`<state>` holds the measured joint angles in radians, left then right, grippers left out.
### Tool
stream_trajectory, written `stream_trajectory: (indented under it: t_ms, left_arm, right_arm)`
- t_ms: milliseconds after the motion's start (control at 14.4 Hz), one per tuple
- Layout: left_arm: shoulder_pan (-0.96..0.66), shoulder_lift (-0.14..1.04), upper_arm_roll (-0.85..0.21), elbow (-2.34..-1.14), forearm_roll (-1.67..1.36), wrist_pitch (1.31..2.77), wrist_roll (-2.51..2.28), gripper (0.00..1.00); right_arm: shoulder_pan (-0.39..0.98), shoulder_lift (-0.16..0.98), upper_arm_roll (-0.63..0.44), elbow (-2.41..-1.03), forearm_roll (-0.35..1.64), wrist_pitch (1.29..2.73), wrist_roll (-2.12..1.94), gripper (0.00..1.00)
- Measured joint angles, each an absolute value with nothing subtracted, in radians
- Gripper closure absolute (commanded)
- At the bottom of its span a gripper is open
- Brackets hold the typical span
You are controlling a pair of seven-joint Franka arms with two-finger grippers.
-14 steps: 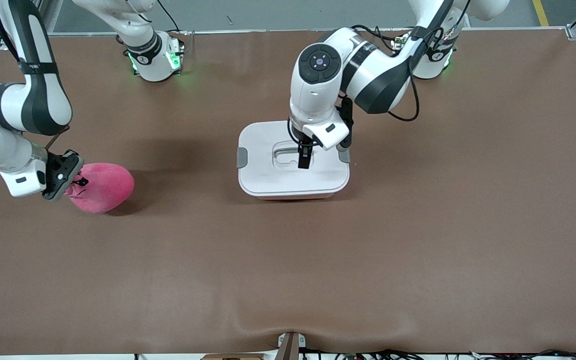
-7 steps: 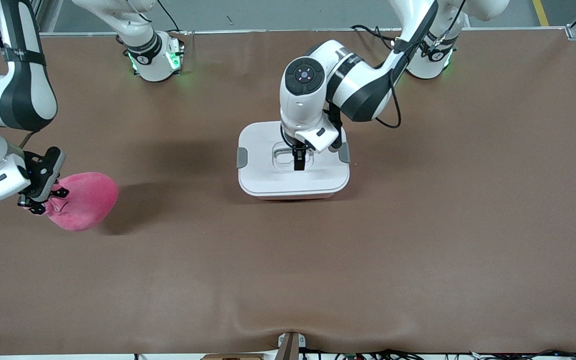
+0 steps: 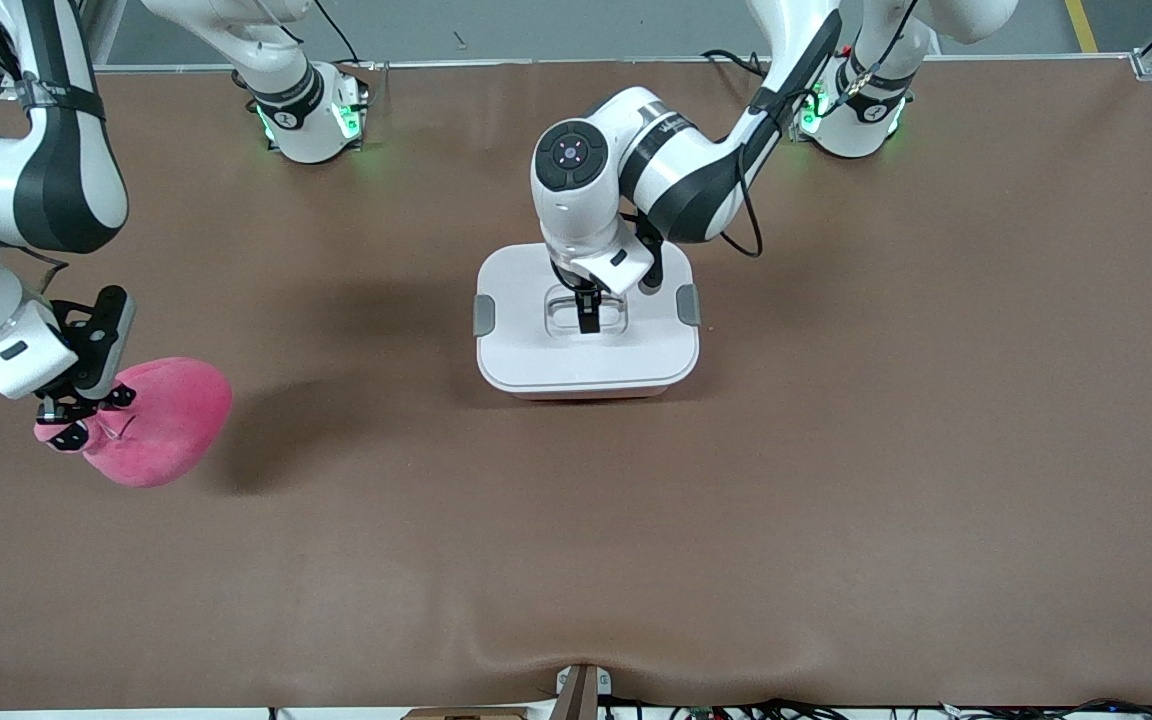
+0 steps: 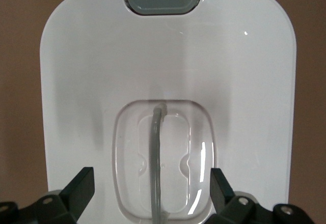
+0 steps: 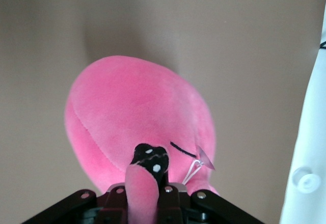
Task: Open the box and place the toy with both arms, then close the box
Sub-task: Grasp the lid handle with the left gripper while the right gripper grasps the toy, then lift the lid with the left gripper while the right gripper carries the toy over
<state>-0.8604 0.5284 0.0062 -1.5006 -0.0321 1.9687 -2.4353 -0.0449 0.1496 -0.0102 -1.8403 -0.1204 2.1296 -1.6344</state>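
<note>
While the rounded-rectangular plastic box [image 3: 587,345] with its pink body and white lid [image 4: 168,81] sits shut near the middle of the brown tabletop [image 3: 836,480], closer to the robots' edge than to the camera's edge, we see that the left gripper [image 3: 588,318] has come down over the past second, staying above the recessed handle [image 4: 158,163]. Its fingers [image 4: 79,191] stand wide apart, straddling the grey handle bar and holding nothing. Both grey side clips [image 3: 484,315] appear to lie flat against the lid, so we judge the opening step not yet begun, with the handle grasp the likely next move.

Toward the right arm's end of the tabletop, the soft bright-pink plush toy [image 3: 151,420] hangs from the right gripper [image 3: 66,420], whose fingers are clamped tight on its small snout-like head [image 5: 142,183]. In that same second the toy has been carried outward, away from the box, and its shadow now lies apart from it, which we read as a lift clear of the surface. The toy is thus in hand, waiting on the lid.
</note>
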Motion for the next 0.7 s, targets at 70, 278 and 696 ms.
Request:
stream_trajectory:
  t_ms: [70, 278, 696]
  left_arm:
    - [-0.862, 0.528, 0.006, -1.518, -0.032, 1.995, -2.435, 0.00]
    - [-0.867, 0.529, 0.006, -1.552, -0.029, 2.044, -2.435, 0.10]
    - [-0.872, 0.527, 0.006, -1.553, -0.012, 2.061, -2.435, 0.59]
  right_arm:
    - [-0.043, 0.150, -0.010, -1.840, -0.121, 2.139, -1.658, 1.00]
    - [-0.031, 0.150, -0.010, -1.837, -0.123, 2.151, -1.721, 1.00]
    - [0.012, 0.150, -0.008, -1.808, -0.124, 2.151, -1.852, 1.00]
